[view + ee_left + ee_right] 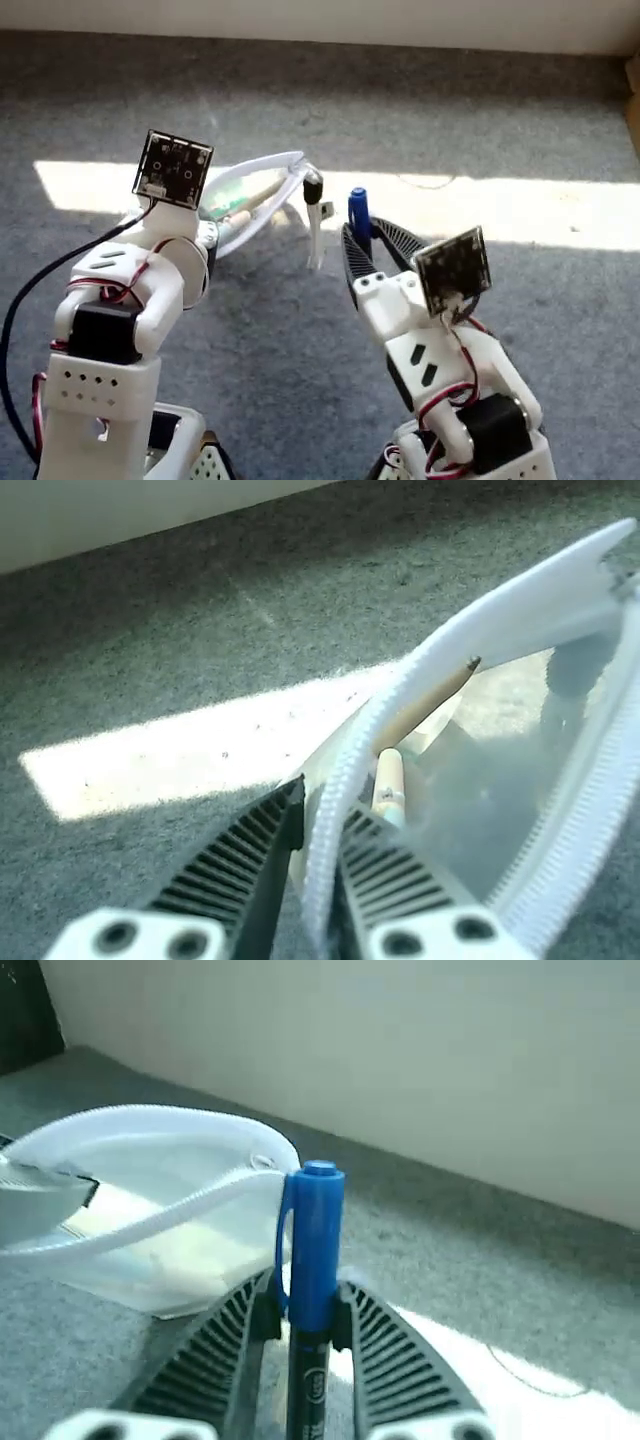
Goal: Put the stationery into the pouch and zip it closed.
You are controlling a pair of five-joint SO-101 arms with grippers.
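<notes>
2 white printed arms, black servos, red/white wires, black ribbed pincer fingers, square cam boards

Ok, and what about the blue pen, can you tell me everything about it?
The blue pen stands upright with its cap on top, pinched between the black ribbed fingers of the right gripper. The cap looks like smooth blue plastic with a clip down one side. The barrel below it is dark with some print. The pen is close to the white see-through pouch but apart from it, and the fingers are all that can be seen touching it.
</notes>
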